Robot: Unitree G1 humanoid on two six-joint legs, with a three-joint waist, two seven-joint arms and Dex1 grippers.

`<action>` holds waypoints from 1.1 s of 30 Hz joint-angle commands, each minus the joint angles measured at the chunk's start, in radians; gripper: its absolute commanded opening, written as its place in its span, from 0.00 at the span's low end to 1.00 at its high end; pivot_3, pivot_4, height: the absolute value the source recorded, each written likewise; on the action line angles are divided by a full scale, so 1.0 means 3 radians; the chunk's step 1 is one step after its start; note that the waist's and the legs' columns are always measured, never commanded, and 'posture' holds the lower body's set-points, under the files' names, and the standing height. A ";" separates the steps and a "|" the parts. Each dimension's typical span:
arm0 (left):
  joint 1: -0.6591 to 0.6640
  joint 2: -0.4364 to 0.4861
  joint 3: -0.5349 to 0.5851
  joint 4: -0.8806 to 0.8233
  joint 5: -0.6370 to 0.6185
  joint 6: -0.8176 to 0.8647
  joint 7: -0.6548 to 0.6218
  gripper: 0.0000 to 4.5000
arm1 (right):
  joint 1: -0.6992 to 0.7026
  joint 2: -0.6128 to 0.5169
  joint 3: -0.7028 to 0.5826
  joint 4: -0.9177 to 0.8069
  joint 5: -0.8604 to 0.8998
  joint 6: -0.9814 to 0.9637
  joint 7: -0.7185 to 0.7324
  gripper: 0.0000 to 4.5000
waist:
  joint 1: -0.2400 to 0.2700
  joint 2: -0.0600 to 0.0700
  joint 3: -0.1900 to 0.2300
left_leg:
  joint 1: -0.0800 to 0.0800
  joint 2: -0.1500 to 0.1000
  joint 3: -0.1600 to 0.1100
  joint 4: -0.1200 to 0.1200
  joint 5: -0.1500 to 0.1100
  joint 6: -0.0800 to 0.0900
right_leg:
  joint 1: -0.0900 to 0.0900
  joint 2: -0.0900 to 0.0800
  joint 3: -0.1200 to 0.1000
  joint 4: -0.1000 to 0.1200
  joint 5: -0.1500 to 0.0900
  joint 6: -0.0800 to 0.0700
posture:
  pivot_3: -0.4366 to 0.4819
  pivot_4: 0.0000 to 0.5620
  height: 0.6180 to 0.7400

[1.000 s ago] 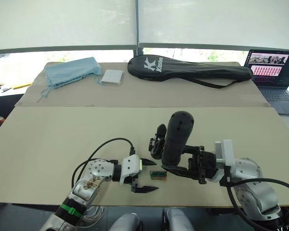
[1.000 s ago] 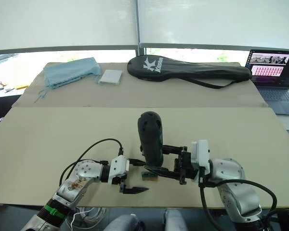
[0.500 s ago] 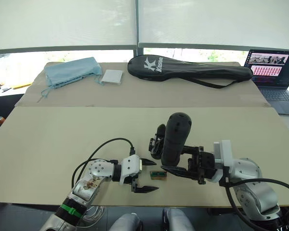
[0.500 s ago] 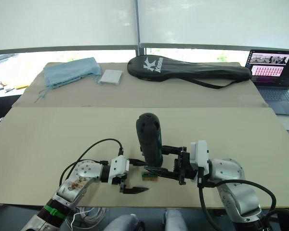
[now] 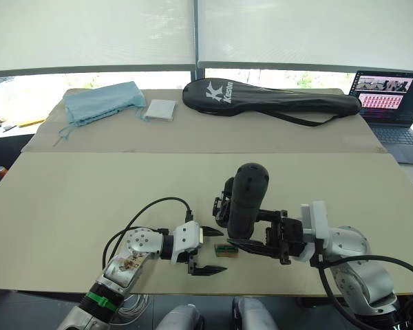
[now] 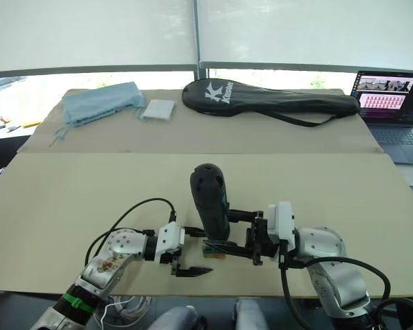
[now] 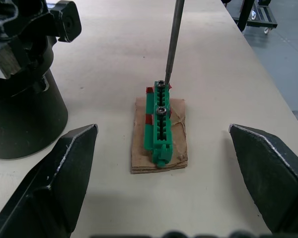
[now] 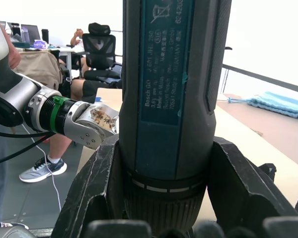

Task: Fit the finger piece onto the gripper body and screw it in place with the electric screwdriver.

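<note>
Black and matte, the screwdriver (image 5: 246,199) stands nearly upright at lower centre of the left eye view, its barrel clamped between the right gripper's (image 5: 261,234) two fingers so the bit (image 7: 173,42) points straight down. In the left wrist view the bit's tip is just beside a screw head in the green holder (image 7: 160,121), which lies on a scrap of brown card; my guess is the tool is held vertical to pick up a screw squarely. The left gripper (image 5: 205,249), lower left of centre, is spread wide and empty, its fingers flanking the holder without touching it, perhaps ready to steady it. The gripper body (image 5: 225,201) stands on the table (image 5: 89,199) just behind the screwdriver, partly hidden. I cannot pick out the finger piece.
</note>
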 commanded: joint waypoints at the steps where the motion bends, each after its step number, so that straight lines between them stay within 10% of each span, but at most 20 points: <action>1: 0.0072 -0.0014 -0.0077 0.0072 0.0037 0.0039 0.0012 1.00 | -0.0057 0.0014 -0.0053 -0.0087 0.0060 -0.0075 -0.0016 0.43 | 0.0000 0.0000 0.0000 | 0.0000 0.0000 0.0000 0.0000 0.0000 0.0000 | 0.0000 0.0000 0.0000 0.0000 0.0000 0.0000 | 0.48 0.27 1.00; 33: 0.0038 0.0004 -0.0045 0.0012 0.0015 0.0110 0.0019 1.00 | -0.0081 0.0008 0.0015 -0.0028 -0.0035 -0.0102 0.0004 0.43 | -0.0001 0.0000 0.0000 | 0.0000 0.0000 0.0000 0.0000 0.0000 0.0000 | 0.0000 0.0000 0.0000 0.0000 0.0000 0.0000 | 0.48 0.27 1.00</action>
